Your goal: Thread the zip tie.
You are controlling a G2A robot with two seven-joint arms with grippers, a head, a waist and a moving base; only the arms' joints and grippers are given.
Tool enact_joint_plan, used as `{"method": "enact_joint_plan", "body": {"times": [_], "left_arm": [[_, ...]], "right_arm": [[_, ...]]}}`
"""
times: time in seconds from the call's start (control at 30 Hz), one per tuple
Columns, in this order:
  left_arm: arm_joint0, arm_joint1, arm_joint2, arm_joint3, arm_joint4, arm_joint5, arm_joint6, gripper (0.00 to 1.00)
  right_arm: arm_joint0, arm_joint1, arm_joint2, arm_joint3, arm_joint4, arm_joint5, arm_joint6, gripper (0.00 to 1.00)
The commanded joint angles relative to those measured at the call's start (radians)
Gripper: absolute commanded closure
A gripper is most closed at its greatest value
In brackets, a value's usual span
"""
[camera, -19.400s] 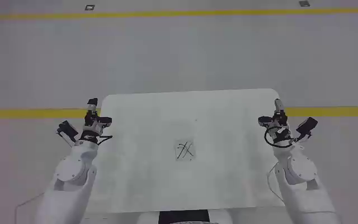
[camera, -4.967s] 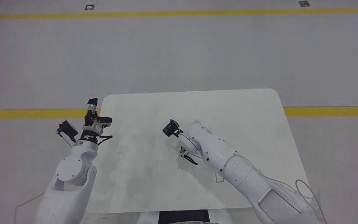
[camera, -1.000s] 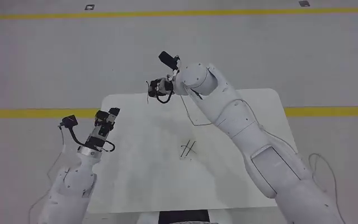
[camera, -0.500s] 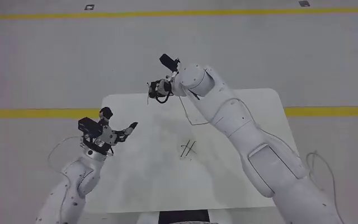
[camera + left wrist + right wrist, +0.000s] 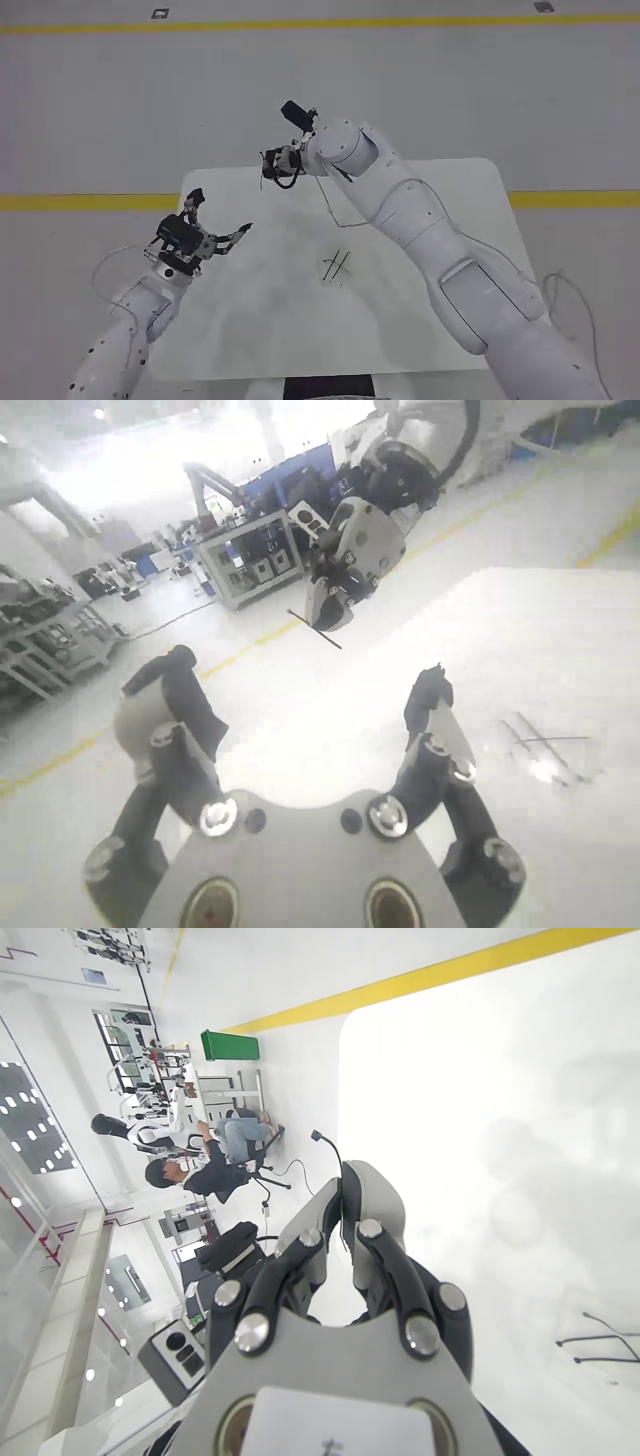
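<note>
Up near the far left corner of the table (image 5: 430,210), our right gripper (image 5: 342,1183) hangs high on its stretched-out arm, squeezing one black zip tie (image 5: 330,1144) between its fingers (image 5: 376,1193). Our left gripper (image 5: 305,665) floats just as high by the table's left edge — spread wide apart, pointing toward the right one. Loose zip ties (image 5: 335,265) lie crossed on the table's middle.

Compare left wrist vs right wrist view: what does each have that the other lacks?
Left wrist alone: the open left gripper, empty, near the table. Right wrist alone: a green bin on the floor past the table edge. Both: the right gripper shut on a zip tie, and loose ties lying on the table.
</note>
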Motion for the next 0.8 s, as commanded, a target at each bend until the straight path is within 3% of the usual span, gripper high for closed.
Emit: {"method": "enact_joint_plan", "body": {"times": [0.0,0.13,0.2,0.23,0.53,0.63,0.77], "left_arm": [[-0.012,0.025,0.025,-0.003,-0.013,0.052,0.000,0.00],[-0.044,0.100,0.103,0.012,-0.013,0.174,-0.005,0.00],[-0.071,0.150,0.165,0.032,-0.013,0.252,0.020,0.00],[-0.075,0.157,0.175,0.035,-0.013,0.262,0.025,0.00],[-0.080,0.157,0.176,0.035,-0.013,0.267,0.022,0.00],[-0.093,0.157,0.193,0.049,-0.013,0.326,0.018,0.00],[-0.138,0.191,0.264,0.094,-0.013,0.420,0.044,0.00]], "right_arm": [[0.005,-0.010,-0.005,0.013,0.014,0.000,-0.002,1.00],[0.014,-0.031,-0.018,0.048,0.046,0.000,-0.005,1.00],[0.022,-0.043,-0.018,0.078,0.074,0.000,-0.012,1.00],[0.025,-0.048,-0.018,0.086,0.084,0.000,-0.017,1.00],[0.013,-0.047,-0.017,0.080,0.084,-0.003,-0.031,1.00],[-0.005,-0.046,-0.006,0.067,0.094,0.000,-0.041,1.00],[-0.013,-0.051,0.000,0.066,0.118,0.000,-0.041,1.00]]}}
